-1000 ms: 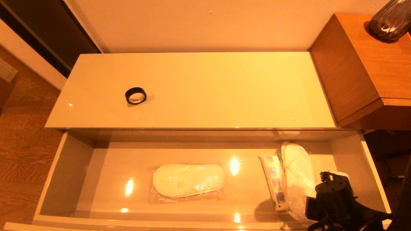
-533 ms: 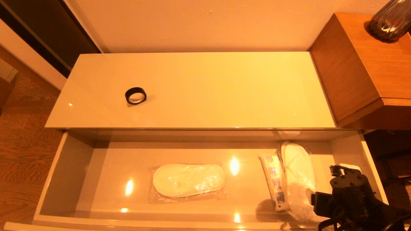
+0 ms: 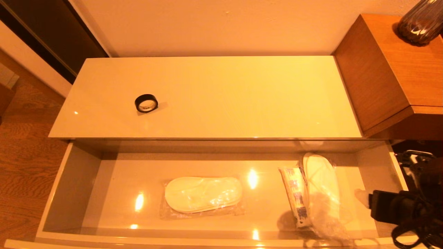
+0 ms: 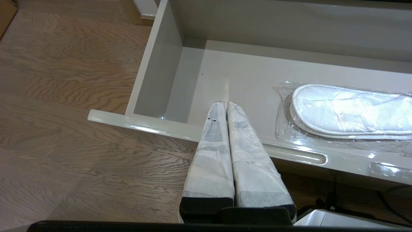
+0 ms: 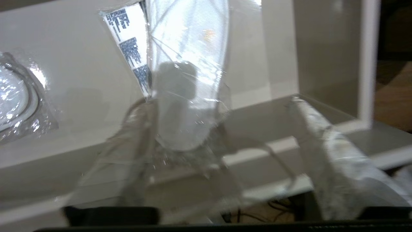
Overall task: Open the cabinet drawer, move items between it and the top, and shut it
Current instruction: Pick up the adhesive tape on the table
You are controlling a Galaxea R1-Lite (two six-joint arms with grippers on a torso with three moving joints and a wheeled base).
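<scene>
The cabinet drawer (image 3: 72,186) stands pulled out below the top (image 3: 225,97). On the top's left part lies the black tape ring (image 3: 146,103). In the drawer's middle lies one bag of white slippers (image 3: 202,193). A second slippers bag (image 3: 320,186) lies at the right end, with the blue-printed white packet (image 3: 294,193) against its left side. My right gripper (image 5: 219,103) is open and empty, just right of that bag; one fingertip (image 3: 361,196) shows by the drawer's right wall. My left gripper (image 4: 224,103) is shut and empty above the front rim (image 4: 154,124) near the left end.
A taller brown wooden cabinet (image 3: 391,69) with a dark vase (image 3: 420,20) stands right of the low cabinet. Wood floor (image 3: 24,155) lies to the left of the drawer. The wall runs behind the top.
My right arm has swung to the right, away from the right-hand slippers bag and toward the drawer's right wall. The bag, packet and tape ring lie where they were.
</scene>
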